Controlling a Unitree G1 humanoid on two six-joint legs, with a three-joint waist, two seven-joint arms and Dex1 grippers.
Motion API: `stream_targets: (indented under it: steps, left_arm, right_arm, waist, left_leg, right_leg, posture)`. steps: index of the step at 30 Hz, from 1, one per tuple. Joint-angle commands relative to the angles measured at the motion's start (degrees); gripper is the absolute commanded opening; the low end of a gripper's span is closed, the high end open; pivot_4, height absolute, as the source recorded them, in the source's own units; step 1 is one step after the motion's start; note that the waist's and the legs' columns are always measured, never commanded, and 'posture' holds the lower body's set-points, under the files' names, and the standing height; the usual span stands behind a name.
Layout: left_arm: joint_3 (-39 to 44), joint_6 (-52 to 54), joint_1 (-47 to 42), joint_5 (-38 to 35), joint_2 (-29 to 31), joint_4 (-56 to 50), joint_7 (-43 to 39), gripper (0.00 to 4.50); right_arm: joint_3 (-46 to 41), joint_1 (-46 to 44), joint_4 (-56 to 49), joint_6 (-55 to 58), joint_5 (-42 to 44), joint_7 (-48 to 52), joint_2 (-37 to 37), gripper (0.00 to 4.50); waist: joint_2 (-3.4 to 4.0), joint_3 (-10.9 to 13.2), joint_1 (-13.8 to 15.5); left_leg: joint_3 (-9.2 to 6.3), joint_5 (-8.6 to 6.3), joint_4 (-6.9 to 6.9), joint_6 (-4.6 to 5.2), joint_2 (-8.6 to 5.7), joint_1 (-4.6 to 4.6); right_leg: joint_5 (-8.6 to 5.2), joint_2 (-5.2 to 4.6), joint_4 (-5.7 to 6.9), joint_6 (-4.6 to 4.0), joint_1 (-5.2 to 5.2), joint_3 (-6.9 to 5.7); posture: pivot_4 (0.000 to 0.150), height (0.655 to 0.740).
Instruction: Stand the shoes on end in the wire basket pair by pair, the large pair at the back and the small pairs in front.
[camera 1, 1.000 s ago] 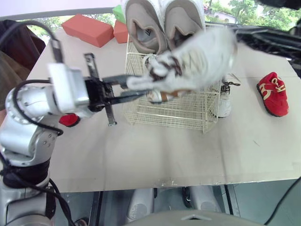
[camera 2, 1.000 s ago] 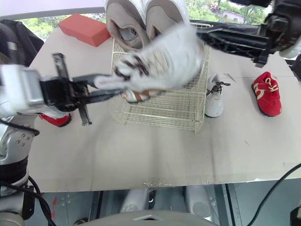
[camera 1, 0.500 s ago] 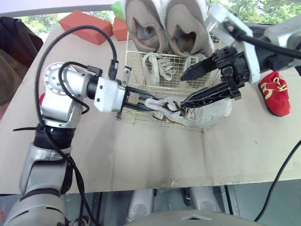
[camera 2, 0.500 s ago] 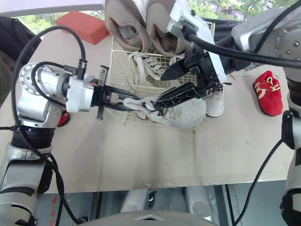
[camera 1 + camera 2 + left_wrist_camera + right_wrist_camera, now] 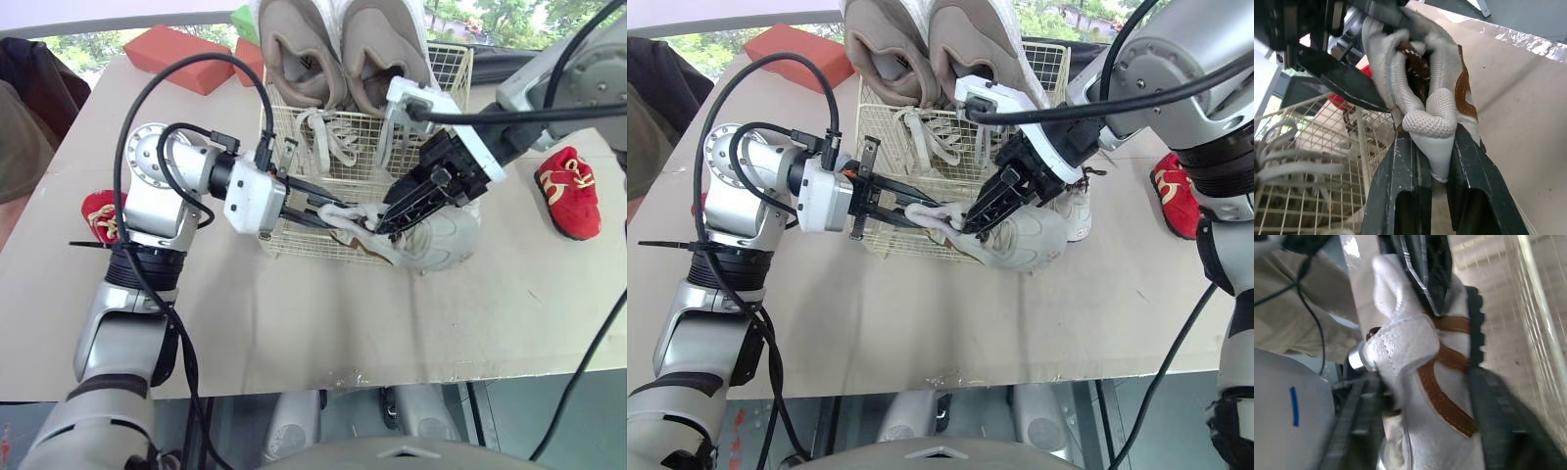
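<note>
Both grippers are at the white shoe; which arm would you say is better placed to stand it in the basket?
Probably the right: the right gripper is closing on the white shoe at its collar with its arm above the wire basket, while the left gripper pinches just the heel.

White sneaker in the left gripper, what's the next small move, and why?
Probably close the right gripper on the white sneaker and let go with the left. Only the left gripper clamps it, the right gripper is still closing around it, it lies nearly flat across the front wall, and the large pair already stands at the back.
</note>
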Motion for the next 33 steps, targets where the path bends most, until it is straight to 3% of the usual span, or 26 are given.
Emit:
stream_targets:
  steps: [1, 2, 5, 7, 8, 9, 12, 15, 20, 22, 24, 31, 33]
  left_arm:
    - [2.19, -2.29, -0.48, -0.86, -0.14, -0.52, 1.21, 0.15]
    - [2.13, -2.6, -0.44, -0.6, -0.3, -0.54, 1.57, 0.15]
    - [3.07, -0.42, -0.31, -1.86, -0.71, -0.93, 3.26, 0.15]
    - [5.07, 9.9, 1.36, -6.05, 0.41, -3.92, 7.23, 0.15]
    - [6.23, 15.35, 2.44, -8.35, 0.76, -5.98, 10.25, 1.24]
    - [7.5, 21.39, 3.52, -11.18, 0.92, -8.22, 14.08, 1.46]
    - [11.72, 40.33, 8.11, -22.35, 2.6, -15.43, 25.0, 2.96]
    - [15.36, 50.28, 14.62, -29.54, 3.74, -21.82, 31.83, 4.36]
    - [21.94, 57.01, 25.01, -38.93, 1.3, -31.4, 43.61, 4.46]
    - [24.89, 57.49, 31.83, -40.28, 0.18, -36.15, 48.2, 4.46]
    - [28.0, 56.45, 40.32, -39.51, -1.23, -40.48, 51.35, 4.46]
    - [31.96, 49.28, 56.02, -37.82, -7.49, -48.94, 53.71, 4.46]
    - [33.17, 47.76, 58.4, -37.47, -8.11, -48.96, 53.67, 4.46]
  right_arm:
    - [2.26, -2.29, -0.72, -2.63, -2.4, 4.88, -0.7, 0.35]
    - [2.79, -2.24, -1.2, -3.57, -3.13, 6.18, -1.37, 0.02]
    - [3.56, -1.51, -3.19, -7.27, -5.08, 10.37, -3.48, 0.02]
    - [1.2, -0.36, -4.51, -10.24, -4.66, 14.39, -5.19, 0.02]
    - [-0.21, 0.66, -5.34, -12.56, -4.55, 16.79, -6.57, 0.0]
    - [-1.8, 1.93, -6.09, -14.86, -4.39, 18.91, -7.85, 0.0]
    - [-8.06, 6.55, -8.65, -17.98, -1.66, 24.33, -11.32, 0.0]
    - [-15.85, 12.99, -11.57, -19.37, 0.88, 22.49, -11.61, 0.0]
    - [-31.84, 28.25, -17.33, -27.28, 2.93, 7.17, -2.37, 0.0]
    - [-39.24, 32.93, -16.46, -30.7, 7.54, -2.52, 7.43, 0.0]
    - [-42.94, 34.96, -17.22, -35.09, 6.08, -13.37, 16.15, 0.0]
    - [-38.3, 36.58, -17.67, -56.15, -8.23, -28.23, 35.77, 0.0]
    - [-33.71, 37.89, -15.18, -64.54, -16.51, -31.16, 40.08, 0.0]
  waist:
    - [0.0, 0.0, -0.05]
    - [0.0, 0.0, -0.05]
    - [0.0, 0.0, 0.0]
    - [0.0, 0.0, 0.0]
    - [0.0, 0.0, -0.01]
    - [-0.02, 0.01, 0.0]
    - [-0.05, 0.02, 0.0]
    - [0.0, 0.02, -0.31]
    - [-0.1, -0.03, 0.18]
    - [-0.16, -0.07, 0.06]
    - [-0.11, -0.09, -0.24]
    - [-0.08, -0.11, 0.9]
    - [-0.09, -0.12, 1.11]
  left_leg:
    - [0.01, 0.0, 0.0, 0.0, 0.0, 0.0]
    - [0.01, 0.0, 0.0, 0.0, 0.0, 0.0]
    - [0.0, 0.0, 0.01, 0.0, 0.01, 0.0]
    - [-0.02, 0.0, 0.03, 0.0, 0.0, -0.01]
    - [-0.07, 0.0, 0.04, 0.0, 0.0, -0.02]
    - [-0.14, 0.0, 0.04, 0.01, 0.01, -0.02]
    - [-0.29, -0.01, 0.05, 0.02, 0.03, -0.02]
    - [-0.32, -0.01, -0.01, 0.02, 0.06, 0.09]
    - [-0.41, 0.0, 0.09, 0.0, 0.14, 0.1]
    - [-0.46, 0.0, 0.22, 0.0, 0.13, 0.13]
    - [-0.36, 0.0, 0.2, -0.01, 0.13, 0.23]
    - [-0.36, 0.18, 0.12, -0.33, 0.08, 0.28]
    - [-0.28, 0.18, 0.02, -0.33, 0.05, 0.34]
  right_leg:
    - [0.0, 0.0, 0.06, 0.0, -0.05, 0.03]
    - [0.0, 0.01, 0.09, 0.0, -0.07, 0.04]
    - [0.0, 0.02, 0.11, 0.0, -0.1, 0.04]
    - [0.0, 0.01, 0.12, 0.0, -0.1, 0.04]
    - [0.0, 0.0, 0.1, 0.01, -0.09, 0.06]
    - [-0.01, 0.0, 0.11, 0.01, -0.09, 0.09]
    - [-0.04, -0.04, 0.12, 0.06, -0.1, 0.11]
    - [-0.05, -0.02, 0.14, 0.08, -0.08, 0.16]
    - [-0.03, -0.05, 0.28, 0.06, -0.06, 0.16]
    - [-0.03, -0.09, 0.31, 0.06, 0.06, 0.13]
    - [-0.02, -0.1, 0.3, 0.07, 0.14, 0.26]
    - [0.0, -0.11, 0.27, 0.07, 0.13, 0.27]
    - [0.0, -0.12, 0.27, 0.07, 0.11, 0.31]
  posture:
    - [0.15, 0.74]
    - [0.15, 0.74]
    - [0.15, 0.74]
    - [0.15, 0.74]
    - [0.15, 0.74]
    - [0.15, 0.74]
    - [0.15, 0.74]
    - [0.15, 0.74]
    - [0.15, 0.74]
    - [0.15, 0.74]
    - [0.15, 0.74]
    - [0.15, 0.74]
    - [0.15, 0.74]
